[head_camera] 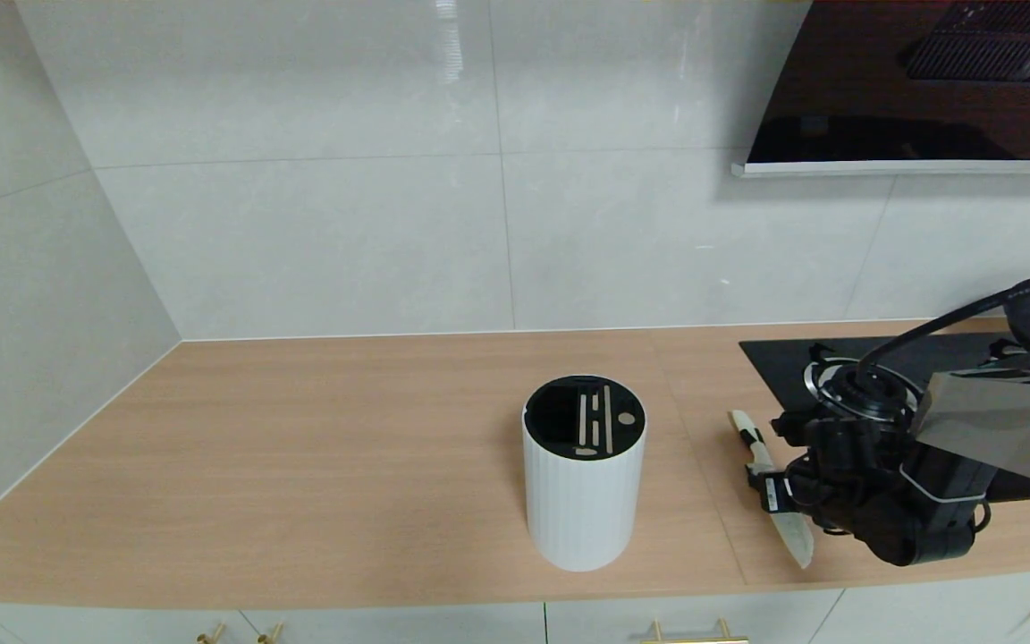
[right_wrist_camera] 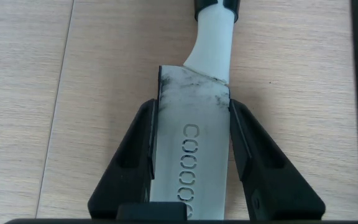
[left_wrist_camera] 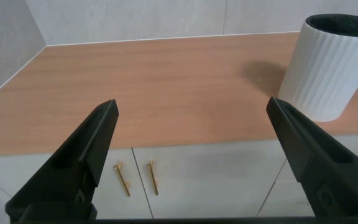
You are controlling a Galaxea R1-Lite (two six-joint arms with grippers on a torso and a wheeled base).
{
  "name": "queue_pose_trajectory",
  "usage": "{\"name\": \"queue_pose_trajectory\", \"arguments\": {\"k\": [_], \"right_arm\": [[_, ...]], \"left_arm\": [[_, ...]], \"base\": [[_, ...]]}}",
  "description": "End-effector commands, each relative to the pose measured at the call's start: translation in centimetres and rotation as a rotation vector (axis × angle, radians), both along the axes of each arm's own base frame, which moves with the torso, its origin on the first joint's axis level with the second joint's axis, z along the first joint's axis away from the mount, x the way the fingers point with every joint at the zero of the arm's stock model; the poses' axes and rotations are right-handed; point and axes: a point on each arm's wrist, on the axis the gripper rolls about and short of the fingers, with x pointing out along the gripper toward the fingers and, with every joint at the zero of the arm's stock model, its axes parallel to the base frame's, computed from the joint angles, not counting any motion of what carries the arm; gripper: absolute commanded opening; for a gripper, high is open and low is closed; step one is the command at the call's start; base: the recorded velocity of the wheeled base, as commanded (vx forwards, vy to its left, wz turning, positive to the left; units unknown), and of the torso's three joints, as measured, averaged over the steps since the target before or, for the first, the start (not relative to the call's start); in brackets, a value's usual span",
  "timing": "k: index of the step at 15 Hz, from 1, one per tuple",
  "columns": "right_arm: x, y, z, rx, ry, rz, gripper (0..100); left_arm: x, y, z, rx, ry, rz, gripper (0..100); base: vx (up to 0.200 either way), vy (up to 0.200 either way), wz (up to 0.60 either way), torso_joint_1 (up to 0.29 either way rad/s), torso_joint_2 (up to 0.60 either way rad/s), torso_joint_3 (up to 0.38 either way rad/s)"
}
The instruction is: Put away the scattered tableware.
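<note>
White cabinet fronts with gold bar handles are showing nearest, under the front edge of a light wooden countertop. Farther back, a pale grey tiled wall is closing off the counter, with a glossy black range hood hanging at 1 o'clock. A black glass cooktop is sitting at the counter's 3 o'clock end.

The black left pincer is hovering short of the counter's front edge, its fingers spread wide and holding nothing. The black right pincer is pinching a white-bladed knife with a cream handle and black band, one finger pressing on each long edge of the blade near the handle.

The knife is lying flat on the countertop, between the cooktop and a white ribbed cylindrical holder with a black slotted top, which is standing upright at the knife's 9 o'clock. Its long axis is running front to back, handle pointing to 11 o'clock and blade tip to 5 o'clock, near the front edge
</note>
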Motion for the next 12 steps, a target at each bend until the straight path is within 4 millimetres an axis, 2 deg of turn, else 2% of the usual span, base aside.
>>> {"name": "queue_pose_trajectory", "arguments": {"k": [1,3,5,10,11,12], "right_arm": [[0.0,0.0,0.0,-0.001,0.002,-0.001,0],[0.0,0.0,0.9,0.003,-0.019,-0.003,0],[-0.6,-0.1,2.9,0.01,-0.052,-0.006,0],[-3.5,0.0,12.1,0.036,-0.27,0.005,0],[-4.5,0.6,14.2,0.043,-0.322,0.027,0],[-5.3,1.3,16.1,0.054,-0.374,0.05,0]], "left_arm": [[0.0,0.0,0.0,0.0,0.0,0.0,100],[0.0,0.0,0.0,0.003,0.0,-0.001,100],[0.0,0.0,0.0,0.008,0.0,-0.001,100],[0.0,0.0,0.0,0.006,0.0,0.001,100],[-0.1,0.0,0.3,0.006,-0.011,-0.007,100],[-0.5,-0.1,1.8,0.007,-0.053,-0.025,100]], "base": [[0.0,0.0,0.0,0.0,0.0,0.0],[0.0,0.0,0.0,0.0,0.0,0.0],[0.0,0.0,0.0,0.0,0.0,0.0],[0.0,0.0,0.0,0.0,0.0,0.0],[0.0,0.0,0.0,0.0,0.0,0.0],[0.0,0.0,0.0,0.0,0.0,0.0]]}}
